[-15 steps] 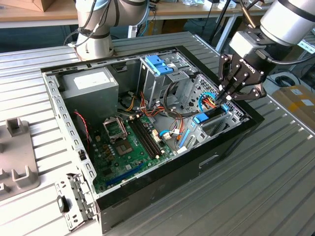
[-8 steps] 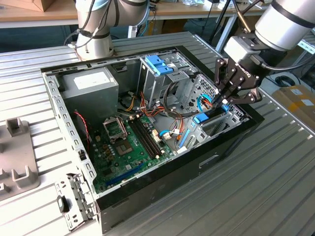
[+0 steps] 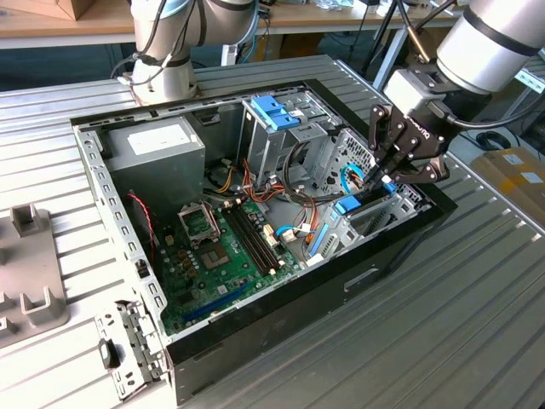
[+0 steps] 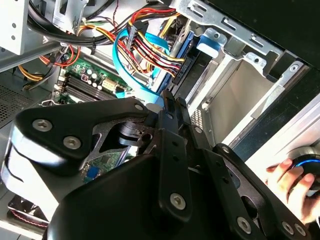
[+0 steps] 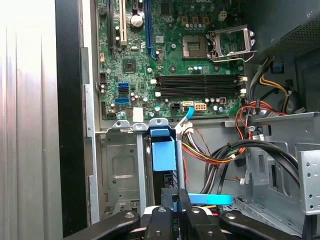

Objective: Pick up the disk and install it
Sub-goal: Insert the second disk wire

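Pincer: the gripper (image 3: 385, 177) is down inside the open computer case (image 3: 255, 336), fingers drawn narrow on the disk's upper edge
Disk: the disk (image 5: 163, 156) stands on edge in the metal bay (image 5: 117, 167), beside the motherboard (image 5: 170, 55)

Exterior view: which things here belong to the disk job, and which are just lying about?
Belongs to the job:
the hand
the disk, edge-on in its slot
computer case

Lying about:
grey plastic holder
metal bracket
cardboard box
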Available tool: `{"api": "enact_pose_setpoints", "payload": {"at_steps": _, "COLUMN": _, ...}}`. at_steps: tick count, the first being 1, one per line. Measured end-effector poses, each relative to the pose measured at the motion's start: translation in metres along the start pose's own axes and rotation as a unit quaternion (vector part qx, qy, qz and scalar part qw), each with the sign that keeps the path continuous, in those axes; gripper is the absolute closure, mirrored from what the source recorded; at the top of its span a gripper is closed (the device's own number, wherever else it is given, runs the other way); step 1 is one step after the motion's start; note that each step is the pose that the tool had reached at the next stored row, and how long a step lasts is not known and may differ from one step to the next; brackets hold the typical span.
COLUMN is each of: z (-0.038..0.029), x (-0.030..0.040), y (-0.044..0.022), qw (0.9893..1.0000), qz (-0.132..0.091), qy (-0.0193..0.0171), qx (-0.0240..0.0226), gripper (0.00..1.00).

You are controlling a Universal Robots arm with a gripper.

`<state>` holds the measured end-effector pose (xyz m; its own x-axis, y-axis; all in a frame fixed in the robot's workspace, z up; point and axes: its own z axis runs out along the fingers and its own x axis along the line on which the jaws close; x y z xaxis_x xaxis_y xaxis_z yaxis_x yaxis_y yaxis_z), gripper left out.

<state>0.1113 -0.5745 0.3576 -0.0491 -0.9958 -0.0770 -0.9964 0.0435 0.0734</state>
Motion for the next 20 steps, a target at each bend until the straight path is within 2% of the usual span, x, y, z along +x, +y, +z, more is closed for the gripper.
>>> {"api": "enact_pose_setpoints", "payload": {"at_steps": 2, "z": 0.0000, "x": 0.0000, "y": 0.0000, "qw": 1.0000, "qz": 0.000, "qy": 0.0000, "qx": 0.0003, "gripper": 0.84}}
{"api": "enact_pose_setpoints", "payload": {"at_steps": 3, "z": 0.0004, "x": 0.0000, "y": 0.0001, "qw": 1.0000, "qz": 0.000, "qy": -0.0005, "qx": 0.0058, "gripper": 0.84}}
{"api": "enact_pose_setpoints", "payload": {"at_steps": 4, "z": 0.0004, "x": 0.0000, "y": 0.0001, "qw": 0.9999, "qz": -0.001, "qy": -0.0008, "qx": 0.0162, "gripper": 0.84}}
{"api": "enact_pose_setpoints", "payload": {"at_steps": 5, "z": 0.0004, "x": 0.0001, "y": 0.0001, "qw": 0.9998, "qz": -0.001, "qy": -0.0008, "qx": 0.0185, "gripper": 0.84}}
{"api": "enact_pose_setpoints", "payload": {"at_steps": 10, "z": 0.0006, "x": 0.0001, "y": 0.0014, "qw": 0.9998, "qz": -0.002, "qy": -0.0010, "qx": 0.0198, "gripper": 0.84}}
{"api": "enact_pose_setpoints", "payload": {"at_steps": 16, "z": 0.0025, "x": 0.0009, "y": 0.0155, "qw": 0.9998, "qz": -0.002, "qy": -0.0010, "qx": 0.0198, "gripper": 0.84}}
{"api": "enact_pose_setpoints", "payload": {"at_steps": 20, "z": 0.0024, "x": 0.0009, "y": 0.0157, "qw": 0.9998, "qz": -0.002, "qy": -0.0009, "qx": 0.0199, "gripper": 0.84}}
